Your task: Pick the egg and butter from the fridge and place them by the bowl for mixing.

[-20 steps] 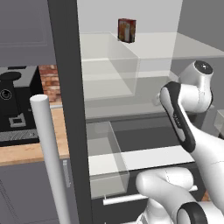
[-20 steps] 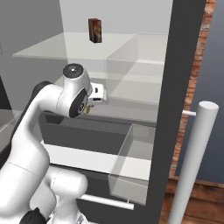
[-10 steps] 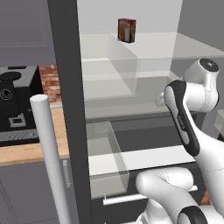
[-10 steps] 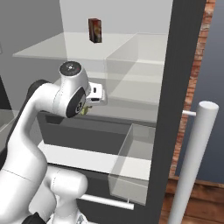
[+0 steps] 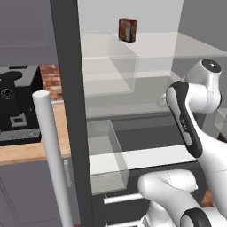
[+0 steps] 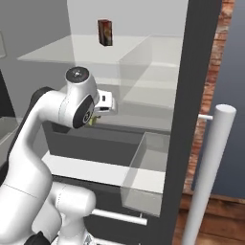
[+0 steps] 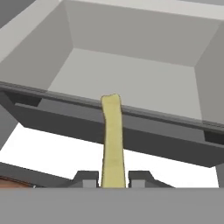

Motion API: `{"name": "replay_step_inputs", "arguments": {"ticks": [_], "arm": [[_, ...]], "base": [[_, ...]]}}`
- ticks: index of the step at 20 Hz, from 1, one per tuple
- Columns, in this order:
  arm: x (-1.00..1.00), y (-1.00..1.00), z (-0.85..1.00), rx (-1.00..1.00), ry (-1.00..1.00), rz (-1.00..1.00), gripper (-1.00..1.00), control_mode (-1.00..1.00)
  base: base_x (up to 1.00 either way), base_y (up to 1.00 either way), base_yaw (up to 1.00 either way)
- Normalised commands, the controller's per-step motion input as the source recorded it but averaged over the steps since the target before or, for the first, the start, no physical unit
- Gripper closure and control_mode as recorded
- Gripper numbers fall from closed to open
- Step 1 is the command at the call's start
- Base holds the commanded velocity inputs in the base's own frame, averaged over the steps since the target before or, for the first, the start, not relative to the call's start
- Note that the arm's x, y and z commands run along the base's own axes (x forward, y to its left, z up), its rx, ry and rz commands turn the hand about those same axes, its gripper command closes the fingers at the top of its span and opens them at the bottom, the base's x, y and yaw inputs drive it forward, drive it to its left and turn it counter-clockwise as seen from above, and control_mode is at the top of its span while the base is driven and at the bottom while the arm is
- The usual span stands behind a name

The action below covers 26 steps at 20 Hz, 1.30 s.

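Note:
A thin pale yellow stick of butter rises straight up between my two dark fingertips, and my gripper is shut on its lower end. In the right base view the gripper hangs at the front of the open fridge, below the top shelf, with a bit of the butter showing under the hand. The fridge's dark door edge and its pale bar handle stand at the left. The egg and the bowl are out of view.
A small reddish-brown box stands on the top translucent shelf. A clear drawer sticks out at the fridge's lower left. An open grey bin lies behind the butter. A black appliance sits on the wooden counter.
The arm has shifted slightly back and up in front of the fridge, carrying the butter with it. The gripper has stayed shut on the stick.

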Motion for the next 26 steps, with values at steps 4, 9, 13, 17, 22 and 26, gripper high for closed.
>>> {"name": "replay_step_inputs", "arguments": {"ticks": [4, 9, 13, 17, 22, 26], "arm": [[0.00, 0.00, 0.00, 0.00, 0.00, 0.00, 1.00, 1.00], [0.00, 0.00, 0.00, 0.00, 0.00, 0.00, 1.00, 1.00], [0.00, 0.00, 0.00, 0.00, 0.00, 0.00, 1.00, 1.00], [0.00, 0.00, 0.00, 0.00, 0.00, 0.00, 1.00, 1.00], [0.00, 0.00, 0.00, 0.00, 0.00, 0.00, 1.00, 1.00], [0.00, 0.00, 0.00, 0.00, 0.00, 0.00, 1.00, 1.00]], "base": [[-0.68, -0.01, 0.00], [-0.76, -0.02, 0.00], [-0.73, 0.00, 0.05], [-0.73, -0.02, 0.25], [-0.47, 0.00, 0.64], [-0.37, -0.04, 0.85]]}}
